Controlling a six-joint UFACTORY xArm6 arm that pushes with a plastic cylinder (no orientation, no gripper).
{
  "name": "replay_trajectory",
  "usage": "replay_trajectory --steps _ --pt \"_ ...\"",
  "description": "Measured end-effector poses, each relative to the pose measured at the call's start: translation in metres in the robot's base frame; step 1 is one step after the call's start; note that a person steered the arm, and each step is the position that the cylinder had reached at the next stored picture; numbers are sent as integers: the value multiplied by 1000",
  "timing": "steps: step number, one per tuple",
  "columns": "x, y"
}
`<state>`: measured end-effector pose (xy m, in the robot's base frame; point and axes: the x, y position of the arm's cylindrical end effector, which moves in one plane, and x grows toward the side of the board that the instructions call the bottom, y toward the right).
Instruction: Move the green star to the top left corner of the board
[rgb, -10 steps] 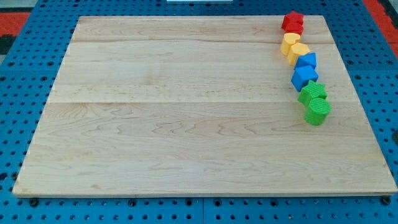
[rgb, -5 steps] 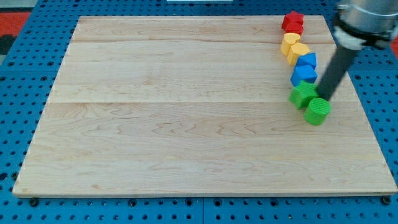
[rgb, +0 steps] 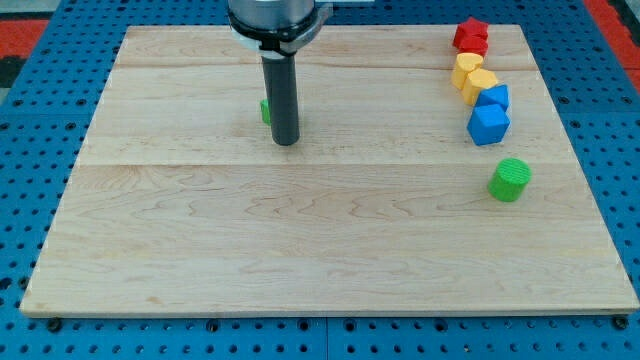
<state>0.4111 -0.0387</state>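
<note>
The green star (rgb: 265, 110) lies on the wooden board (rgb: 320, 230), left of centre in the upper half. Only a thin green sliver of it shows, because my dark rod stands in front of it. My tip (rgb: 286, 142) rests on the board just right of and below the star, touching or nearly touching it. The top left corner of the board (rgb: 135, 35) is well off to the upper left of the star.
A column of blocks runs down the right side: two red blocks (rgb: 471, 36), two yellow blocks (rgb: 466, 66) (rgb: 481, 84), two blue blocks (rgb: 493, 98) (rgb: 489, 124). A green cylinder (rgb: 510, 179) stands alone below them.
The rod came in at the right, met the green star beside the green cylinder, then swept it far left across the board. The other blocks stayed put.
</note>
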Motion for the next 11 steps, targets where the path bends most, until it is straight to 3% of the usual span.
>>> replay_trajectory --steps 1,3,4,6,7,9,11 --pt "-25 3" --pt "-135 -78" --pt "-156 -98" --pt "-139 -39" --pt "-170 -43" --pt "-187 -130" --pt "-182 -147"
